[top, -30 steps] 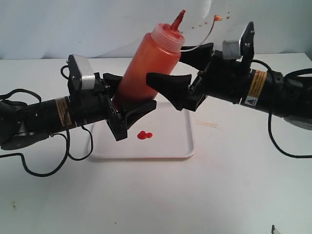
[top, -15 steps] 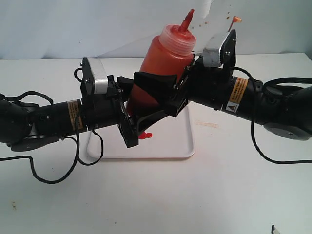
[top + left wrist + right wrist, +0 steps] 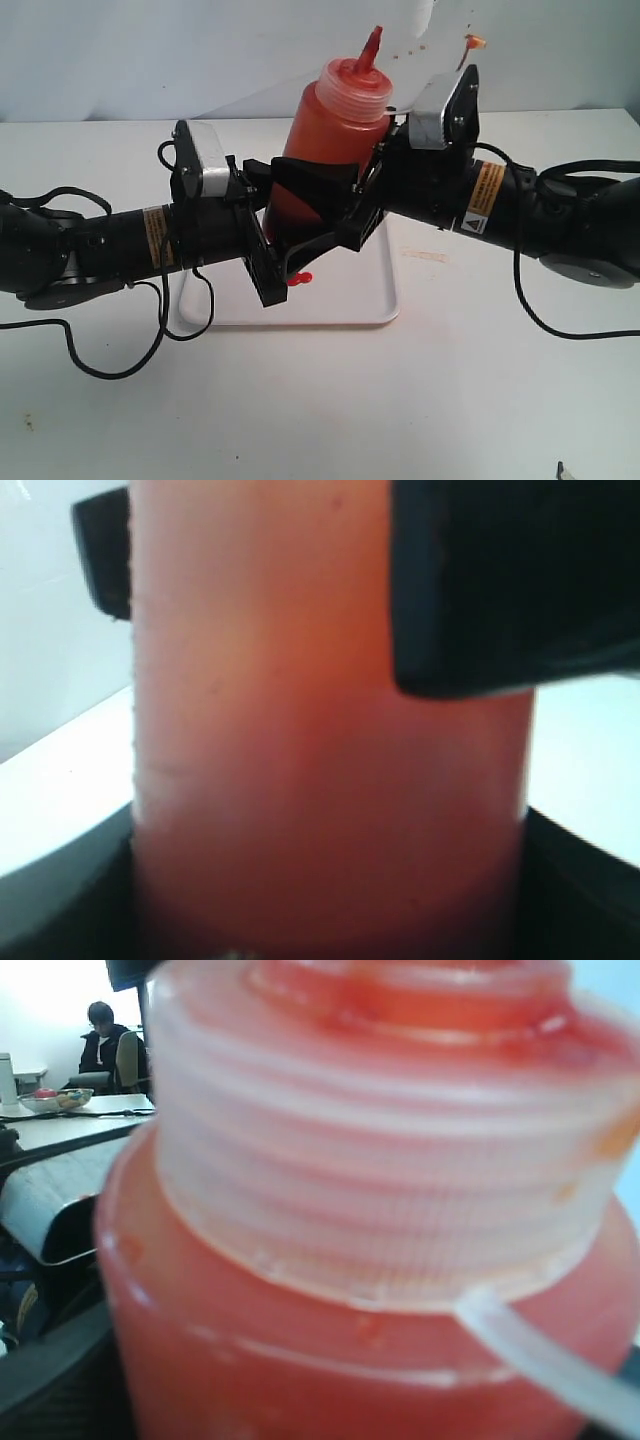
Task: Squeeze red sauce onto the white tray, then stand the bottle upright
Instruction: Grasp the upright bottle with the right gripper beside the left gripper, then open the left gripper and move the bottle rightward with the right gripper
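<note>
Bottle (image 3: 330, 130): held above white tray (image 3: 350, 300), long axis near upright, leaning slightly right, nozzle (image 3: 372, 45) up. Left gripper (image 3: 285, 215) clenched on lower body, right gripper (image 3: 335, 160) on upper body. Base hidden. Red sauce (image 3: 300, 279): 1 blob, partly covered.

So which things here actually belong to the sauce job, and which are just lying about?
Job: the bottle, gripped by the left gripper and the right gripper; the red sauce; the white tray.
Lying about: the black cable; a faint orange smear beside the tray; a small dark scrap near the picture's corner.
</note>
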You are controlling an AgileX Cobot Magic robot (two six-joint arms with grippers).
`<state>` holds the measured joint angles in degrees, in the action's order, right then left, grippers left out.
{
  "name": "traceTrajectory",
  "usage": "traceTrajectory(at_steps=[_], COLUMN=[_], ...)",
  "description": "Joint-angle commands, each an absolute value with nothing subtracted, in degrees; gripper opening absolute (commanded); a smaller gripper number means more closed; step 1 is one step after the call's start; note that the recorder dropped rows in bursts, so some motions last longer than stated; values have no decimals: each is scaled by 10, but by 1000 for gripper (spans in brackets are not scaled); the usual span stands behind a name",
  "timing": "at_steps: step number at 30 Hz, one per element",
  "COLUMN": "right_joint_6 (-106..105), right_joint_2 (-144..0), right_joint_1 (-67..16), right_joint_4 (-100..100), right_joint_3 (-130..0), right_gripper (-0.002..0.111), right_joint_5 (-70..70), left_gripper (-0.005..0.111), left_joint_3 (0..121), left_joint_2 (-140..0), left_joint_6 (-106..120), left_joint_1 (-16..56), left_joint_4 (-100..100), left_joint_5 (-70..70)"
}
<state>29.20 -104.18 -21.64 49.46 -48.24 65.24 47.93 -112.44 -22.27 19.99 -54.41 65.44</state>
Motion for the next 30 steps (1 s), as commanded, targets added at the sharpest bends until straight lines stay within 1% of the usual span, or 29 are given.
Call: traceTrajectory(at_steps=[1,2,3,5,6,7,13,17,25,30], right_joint_6=[272,272,270,269,269,269,253,238,242,274], right_joint_2=[-1041,-1041,-1041,-1041,-1041,-1041,-1041,-1041,-1044,-1057], right_joint_1=[-219,-219,-219,-219,-219,-219,-219,-199,-101,-53], right_joint_4=[507,507,507,507,505,504,477,476,538,666], right_joint_3=[-482,-482,-482,-482,-482,-482,-482,-482,-481,-481], right_gripper=[0,0,0,0,0,0,0,0,0,0], right_joint_5=[662,662,662,662,662,659,615,605,601,641], left_gripper=[23,34,47,77,89,105,104,104,104,104], left_joint_3=[483,483,483,483,483,483,483,483,483,483], left_joint_2=[-1121,-1121,-1121,-1121,-1121,-1121,-1121,-1121,-1121,-1121], left_joint_6=[-218,-218,-218,-218,-218,-218,-222,-222,-203,-174], left_joint_1=[203,203,203,203,203,203,203,203,195,171], left_joint_4=[-536,-536,-536,-534,-528,-527,-526,-529,-527,-519], left_joint_5=[659,659,659,659,659,659,659,656,575,593])
